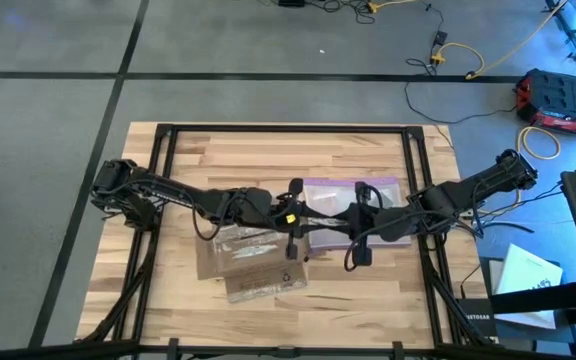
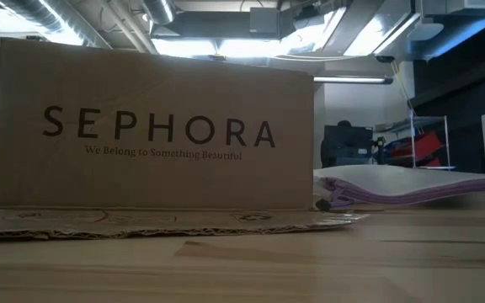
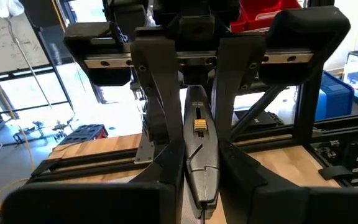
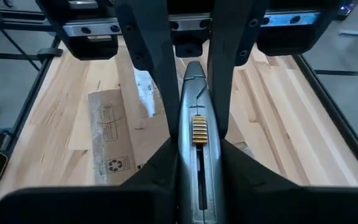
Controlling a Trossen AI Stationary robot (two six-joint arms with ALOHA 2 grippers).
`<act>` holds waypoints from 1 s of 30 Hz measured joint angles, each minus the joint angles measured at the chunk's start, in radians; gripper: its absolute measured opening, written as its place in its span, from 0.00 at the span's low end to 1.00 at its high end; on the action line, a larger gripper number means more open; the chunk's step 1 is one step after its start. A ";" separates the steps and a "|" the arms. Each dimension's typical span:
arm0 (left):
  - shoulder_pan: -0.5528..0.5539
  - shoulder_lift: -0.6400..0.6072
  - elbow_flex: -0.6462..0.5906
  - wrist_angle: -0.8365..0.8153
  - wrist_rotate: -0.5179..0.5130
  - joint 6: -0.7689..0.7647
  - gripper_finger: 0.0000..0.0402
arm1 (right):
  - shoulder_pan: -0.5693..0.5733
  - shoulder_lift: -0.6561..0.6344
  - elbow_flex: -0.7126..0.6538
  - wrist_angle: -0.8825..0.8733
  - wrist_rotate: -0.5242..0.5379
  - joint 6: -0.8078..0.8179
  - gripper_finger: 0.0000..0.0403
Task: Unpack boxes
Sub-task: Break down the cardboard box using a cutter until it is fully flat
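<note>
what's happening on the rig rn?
Both arms meet over the middle of the table. The left gripper is clamped on a grey knife-like tool, and the right gripper is closed around the same kind of tool, so it looks like a handoff. The Sephora box sits just below them, flaps spread flat. A clear bag with a purple edge lies beside it.

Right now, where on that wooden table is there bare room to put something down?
The far strip of the table, behind the plastic bag, is bare, and so is the near right corner. The middle is crowded: the box, the bag, and both grippers, left and right, gripping the grey tool.
</note>
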 joint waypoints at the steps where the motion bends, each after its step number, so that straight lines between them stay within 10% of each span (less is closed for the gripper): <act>1: 0.002 0.000 0.000 0.003 -0.001 0.000 0.12 | 0.000 -0.002 0.000 -0.001 -0.003 0.001 0.14; 12: 0.040 0.002 0.000 -0.004 -0.045 -0.005 0.38 | -0.138 -0.014 0.005 -0.095 -0.291 0.154 0.14; 23: 0.043 -0.029 0.001 -0.003 -0.168 0.078 0.40 | -0.253 -0.019 0.004 -0.243 -0.370 0.100 0.14; 30: 0.024 -0.244 -0.001 -0.490 -0.411 -0.029 0.36 | -0.307 0.062 0.067 -0.357 -0.477 -0.075 0.14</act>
